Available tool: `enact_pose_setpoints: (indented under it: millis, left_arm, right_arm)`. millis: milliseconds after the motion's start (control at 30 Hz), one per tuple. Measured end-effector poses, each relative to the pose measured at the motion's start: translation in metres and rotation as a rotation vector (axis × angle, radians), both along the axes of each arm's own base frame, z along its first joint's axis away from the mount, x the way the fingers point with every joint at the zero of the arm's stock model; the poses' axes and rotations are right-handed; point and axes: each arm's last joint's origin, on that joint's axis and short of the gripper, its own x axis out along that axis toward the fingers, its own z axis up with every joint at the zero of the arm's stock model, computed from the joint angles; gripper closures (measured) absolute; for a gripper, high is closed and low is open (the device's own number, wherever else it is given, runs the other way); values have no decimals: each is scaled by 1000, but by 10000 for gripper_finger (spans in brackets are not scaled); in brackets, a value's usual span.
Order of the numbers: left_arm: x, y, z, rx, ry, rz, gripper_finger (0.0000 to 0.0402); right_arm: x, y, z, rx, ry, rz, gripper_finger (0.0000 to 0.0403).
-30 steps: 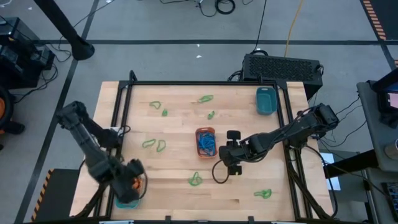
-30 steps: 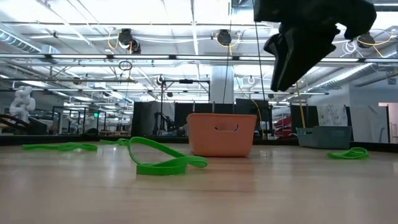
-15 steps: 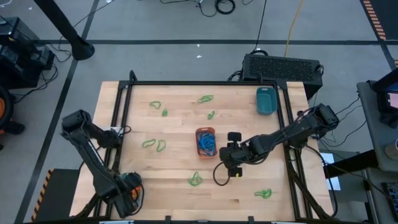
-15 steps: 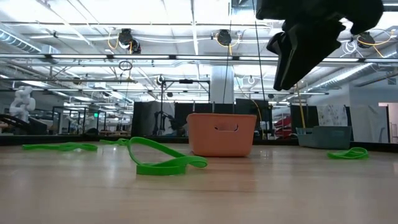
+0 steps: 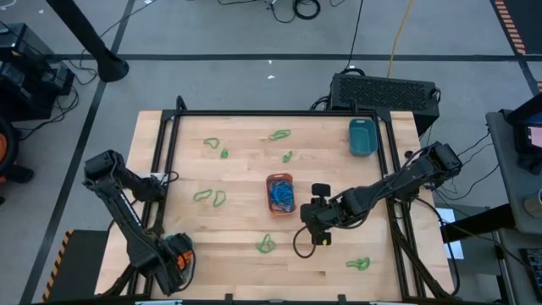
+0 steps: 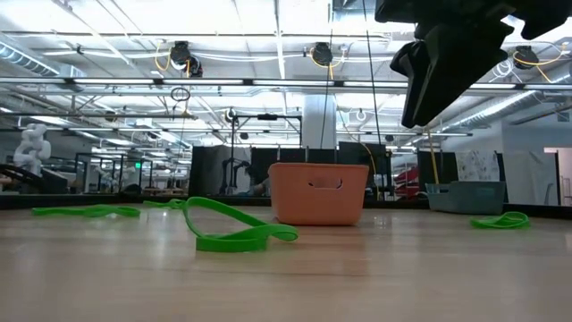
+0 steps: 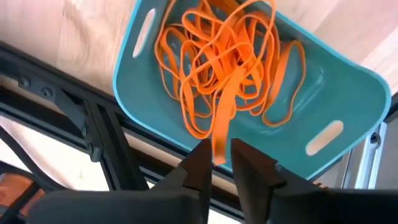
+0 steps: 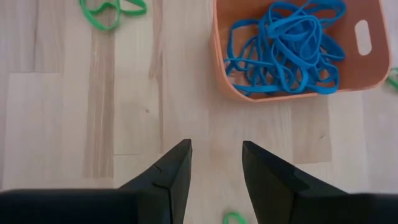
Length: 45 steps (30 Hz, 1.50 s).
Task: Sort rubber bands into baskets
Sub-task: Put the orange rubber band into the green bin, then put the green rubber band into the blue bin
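Well left of the orange basket (image 5: 280, 177), at the bench's (image 5: 246, 182) corner, the left end effector (image 7: 221, 165) is hung over a teal basket (image 7: 373, 87) of orange bands (image 7: 217, 56). It is narrowly parted, with one band's end between the fingers, presumably for dropping. Little margin is left by the bench edge. Just right of the orange basket, the right end effector (image 8: 216, 168) is held open and empty above bare wood, with free room toward a green band (image 5: 266, 246).

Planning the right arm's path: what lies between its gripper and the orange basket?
Bare wood only, per the right wrist view: right gripper, orange basket.
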Motion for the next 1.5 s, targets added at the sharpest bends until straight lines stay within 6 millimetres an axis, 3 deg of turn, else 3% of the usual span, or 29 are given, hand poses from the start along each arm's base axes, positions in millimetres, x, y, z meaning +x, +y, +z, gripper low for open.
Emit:
enact_pose_setpoints:
  millis: [200,367,600,733,867,967,1100,1300,1500]
  left_arm:
    - [-1,-1,1,-57,84,10,293]
    - [-1,-3,4,-176,191,27,284]
    - [9,-3,14,-230,-24,-13,283]
    - [18,-2,13,-118,-282,-131,283]
    - [43,-1,11,106,-657,-307,283]
    - [69,7,8,224,-793,-252,283]
    - [112,24,-12,250,-845,-134,283]
    - [172,46,-50,82,-838,-168,283]
    - [197,71,-75,69,-792,-141,283]
  right_arm:
    - [-2,3,0,24,-1,-42,268]
    - [-5,12,0,39,-9,-36,268]
    - [-6,20,1,58,-40,-17,268]
    - [-4,21,2,61,-60,-2,268]
    - [-3,21,3,63,-65,0,268]
    - [-3,21,3,63,-65,0,268]
    - [-3,21,3,62,-65,0,268]
    - [-4,22,3,65,-65,-2,268]
    - [-6,26,3,66,-64,11,268]
